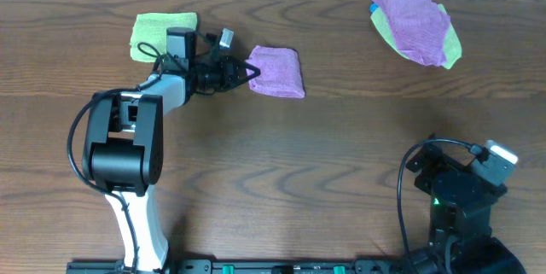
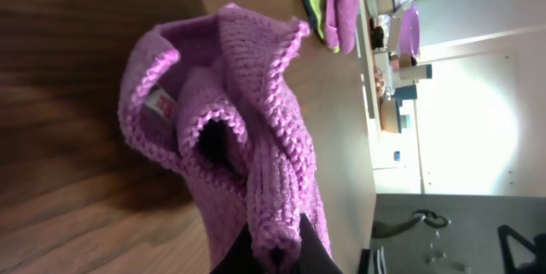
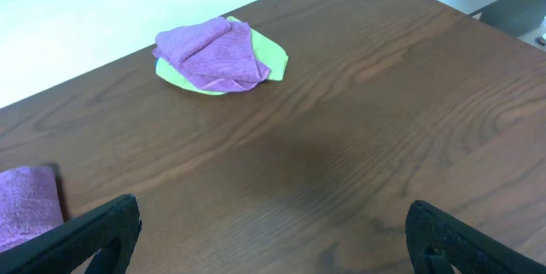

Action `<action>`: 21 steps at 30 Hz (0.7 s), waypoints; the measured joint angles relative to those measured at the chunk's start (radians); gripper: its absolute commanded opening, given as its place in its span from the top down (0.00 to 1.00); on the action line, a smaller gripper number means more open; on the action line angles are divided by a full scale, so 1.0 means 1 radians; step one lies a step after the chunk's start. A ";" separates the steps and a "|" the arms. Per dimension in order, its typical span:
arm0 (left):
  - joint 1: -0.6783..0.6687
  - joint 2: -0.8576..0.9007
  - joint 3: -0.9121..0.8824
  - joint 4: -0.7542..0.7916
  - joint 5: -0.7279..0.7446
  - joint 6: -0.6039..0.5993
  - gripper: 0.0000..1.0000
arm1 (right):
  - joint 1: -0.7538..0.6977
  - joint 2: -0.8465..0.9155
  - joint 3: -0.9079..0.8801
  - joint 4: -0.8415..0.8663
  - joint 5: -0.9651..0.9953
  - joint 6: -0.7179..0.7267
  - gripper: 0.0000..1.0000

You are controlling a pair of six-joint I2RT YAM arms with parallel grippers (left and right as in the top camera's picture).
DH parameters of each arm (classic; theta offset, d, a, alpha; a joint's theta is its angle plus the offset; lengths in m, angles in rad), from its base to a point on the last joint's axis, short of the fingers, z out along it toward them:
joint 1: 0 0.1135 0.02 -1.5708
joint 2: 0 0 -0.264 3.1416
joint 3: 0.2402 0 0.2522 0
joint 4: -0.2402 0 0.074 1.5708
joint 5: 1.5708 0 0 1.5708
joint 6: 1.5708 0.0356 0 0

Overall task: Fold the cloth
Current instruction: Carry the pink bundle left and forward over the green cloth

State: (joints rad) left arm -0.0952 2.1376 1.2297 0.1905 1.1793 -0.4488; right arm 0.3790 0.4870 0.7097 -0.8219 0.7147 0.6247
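Observation:
The cloth (image 1: 277,71) is a purple-pink microfibre piece lying bunched and partly folded on the wooden table, left of centre at the back. My left gripper (image 1: 250,72) reaches it from the left and is shut on its near edge. In the left wrist view the cloth (image 2: 230,120) rises in loose folds, a small tag (image 2: 159,103) shows on one corner, and a pinched ridge of fabric sits between the dark fingers of the left gripper (image 2: 277,255). My right gripper (image 3: 273,240) stands wide open over bare wood with nothing between its fingers, at the table's front right.
A light green cloth (image 1: 162,35) lies just behind the left arm. A pile with a purple cloth over green and blue ones (image 1: 415,23) sits at the back right, also in the right wrist view (image 3: 217,54). The right arm (image 1: 456,190) rests near the front edge.

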 measured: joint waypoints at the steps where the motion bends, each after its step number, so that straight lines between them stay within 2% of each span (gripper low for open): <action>1: 0.000 0.000 0.004 -0.002 0.001 0.000 0.94 | 0.000 0.000 0.000 0.000 0.000 0.000 0.01; 8: 0.029 0.000 0.008 -0.008 0.017 0.000 0.94 | 0.000 0.000 0.000 0.000 0.000 0.000 0.01; 14: 0.151 0.000 0.017 -0.103 0.034 0.040 0.94 | 0.000 0.000 0.000 0.000 0.000 0.000 0.01; 19: 0.211 0.000 0.098 -0.403 0.016 0.193 0.94 | 0.000 0.000 0.000 0.000 0.000 0.000 0.01; 21: 0.204 0.000 0.189 -0.616 -0.037 0.306 0.94 | 0.000 0.000 0.000 0.000 0.000 0.000 0.01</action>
State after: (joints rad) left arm 0.1093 2.1372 1.4185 -0.4255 1.1427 -0.1432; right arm 0.3790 0.4870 0.7097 -0.8223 0.7151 0.6247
